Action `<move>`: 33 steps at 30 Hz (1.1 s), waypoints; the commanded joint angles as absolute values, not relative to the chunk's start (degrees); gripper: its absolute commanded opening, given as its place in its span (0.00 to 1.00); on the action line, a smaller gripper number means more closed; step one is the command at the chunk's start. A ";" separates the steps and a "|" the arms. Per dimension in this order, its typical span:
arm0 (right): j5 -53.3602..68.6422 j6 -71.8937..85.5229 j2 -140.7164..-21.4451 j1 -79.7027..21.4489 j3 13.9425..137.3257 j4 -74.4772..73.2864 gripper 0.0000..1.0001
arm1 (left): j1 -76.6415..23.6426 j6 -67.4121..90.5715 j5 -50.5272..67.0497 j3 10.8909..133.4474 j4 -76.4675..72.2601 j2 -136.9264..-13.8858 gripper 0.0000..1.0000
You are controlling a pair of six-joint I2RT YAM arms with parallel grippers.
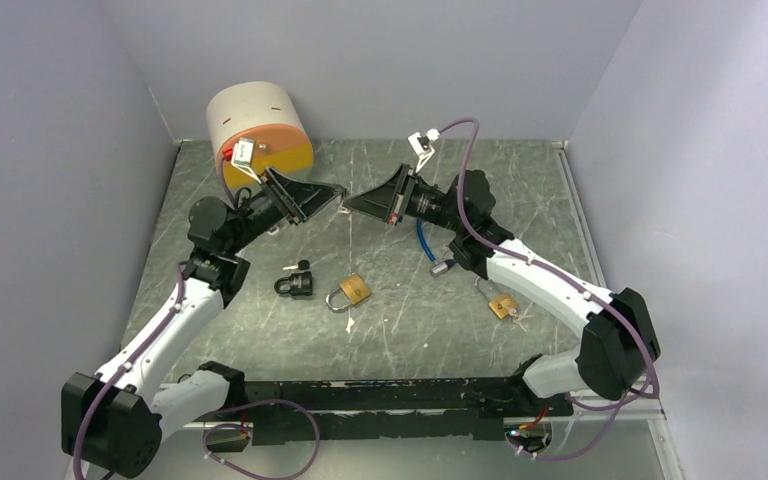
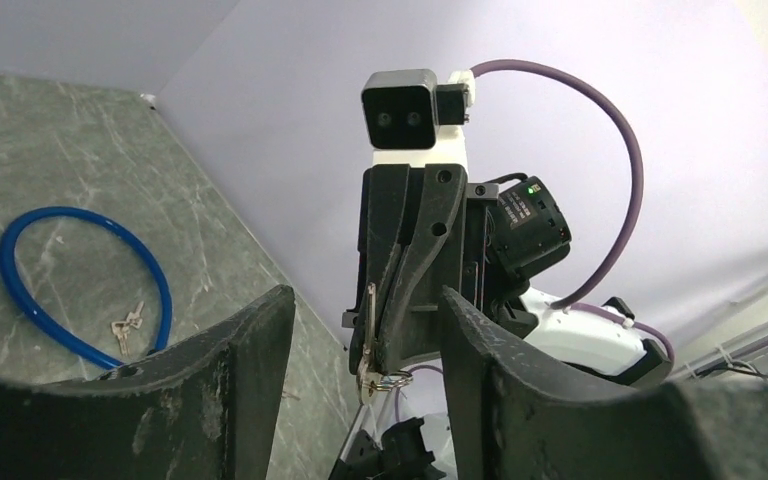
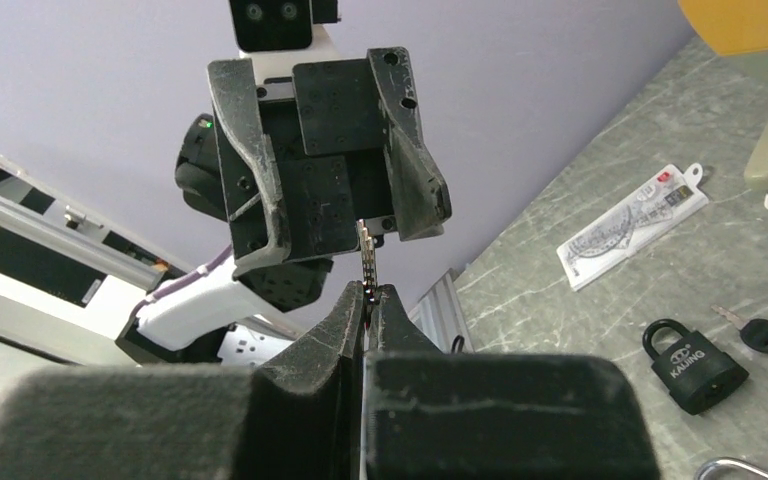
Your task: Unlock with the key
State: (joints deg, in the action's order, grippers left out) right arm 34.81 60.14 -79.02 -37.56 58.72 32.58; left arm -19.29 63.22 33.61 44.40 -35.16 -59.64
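The key (image 3: 366,258) is pinched in the closed right tool (image 3: 370,300) and held up toward the left tool (image 3: 345,232), which is spread wide; a handover for a better grip is judged likely. The brass padlock (image 1: 353,292) is seen lying on the counter (image 1: 410,335) at 6 o'clock below them.

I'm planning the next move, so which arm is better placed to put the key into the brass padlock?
Right, probably. The right gripper is shut on the key, while the left gripper is open and empty. The brass padlock lies on the table between both arms.
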 commanded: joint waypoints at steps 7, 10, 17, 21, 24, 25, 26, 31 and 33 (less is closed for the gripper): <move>37.96 56.73 -75.84 -37.16 57.12 32.08 0.00 | -18.72 57.66 41.97 52.16 -24.41 -60.74 0.51; 38.32 56.76 -76.28 -37.09 57.26 31.70 0.00 | -18.72 57.02 44.36 53.87 -22.59 -62.10 0.43; 37.53 56.86 -76.39 -37.13 57.30 30.84 0.00 | -18.69 56.06 44.37 53.92 -20.17 -62.74 0.19; 36.73 57.08 -76.38 -36.96 57.13 30.59 0.00 | -18.66 55.72 43.95 53.21 -19.09 -61.81 0.26; 36.16 57.44 -76.16 -36.75 56.66 30.82 0.00 | -18.63 55.64 43.44 52.76 -18.50 -61.29 0.25; 35.98 57.62 -76.08 -36.66 56.42 30.97 0.00 | -18.58 55.43 43.18 52.74 -18.20 -61.07 0.24; 35.87 57.79 -75.99 -36.60 56.21 31.14 0.00 | -18.55 55.19 42.89 52.66 -17.79 -60.85 0.23; 35.95 58.21 -76.05 -36.30 55.66 31.54 0.00 | -18.20 54.82 41.58 52.69 -16.86 -60.30 0.18; 36.07 58.50 -76.18 -36.30 55.47 31.95 0.00 | -18.11 55.07 41.68 52.66 -17.00 -60.32 0.19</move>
State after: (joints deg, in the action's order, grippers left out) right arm 36.49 58.13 -77.62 -36.64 55.83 29.04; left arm -18.55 56.16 42.11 52.40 -15.97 -61.87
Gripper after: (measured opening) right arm 0.022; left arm 0.184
